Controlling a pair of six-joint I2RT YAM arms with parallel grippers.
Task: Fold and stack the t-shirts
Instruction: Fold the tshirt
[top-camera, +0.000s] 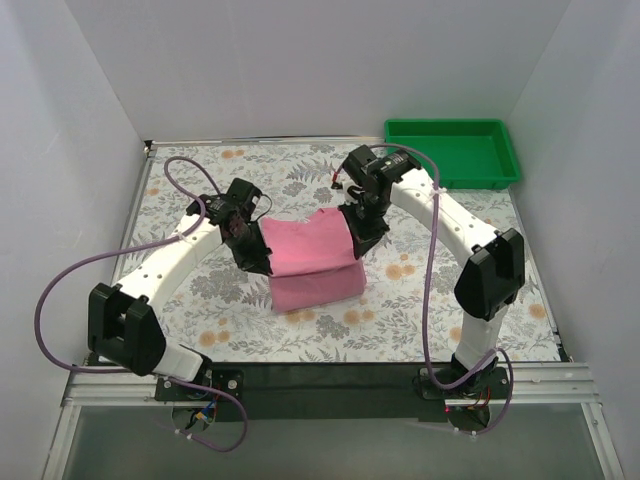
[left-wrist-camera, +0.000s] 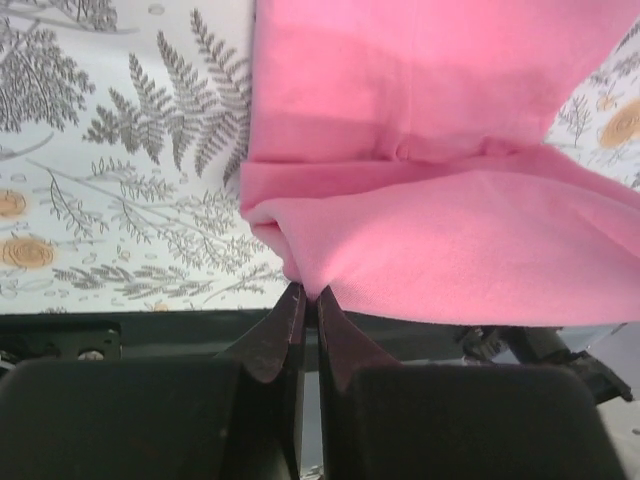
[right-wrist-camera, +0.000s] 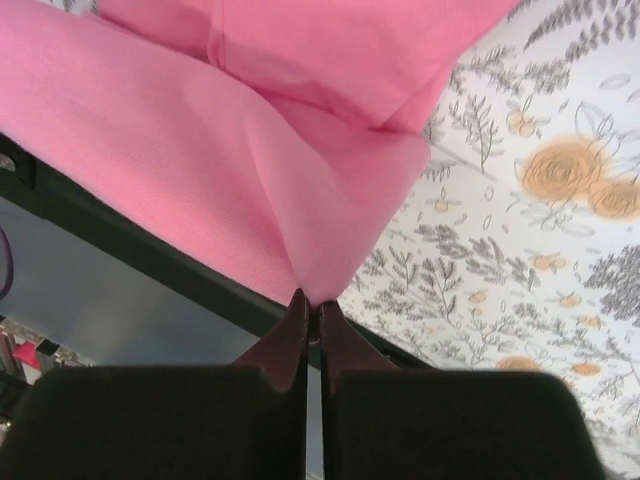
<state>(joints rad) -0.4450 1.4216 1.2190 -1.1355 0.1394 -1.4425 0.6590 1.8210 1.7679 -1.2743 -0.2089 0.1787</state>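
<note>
A pink t-shirt (top-camera: 312, 258) lies partly folded in the middle of the flowered table, its near part lifted and held between both arms. My left gripper (top-camera: 258, 262) is shut on the shirt's left edge. In the left wrist view the gripper (left-wrist-camera: 308, 292) pinches a fold of the pink t-shirt (left-wrist-camera: 450, 230). My right gripper (top-camera: 357, 243) is shut on the right edge. The right wrist view shows that gripper (right-wrist-camera: 310, 298) nipping a corner of the t-shirt (right-wrist-camera: 250, 170), which hangs down to the table.
A green plastic tray (top-camera: 452, 152) stands at the back right corner of the table. White walls close the table in on the left, back and right. A black rail runs along the near edge by the arm bases.
</note>
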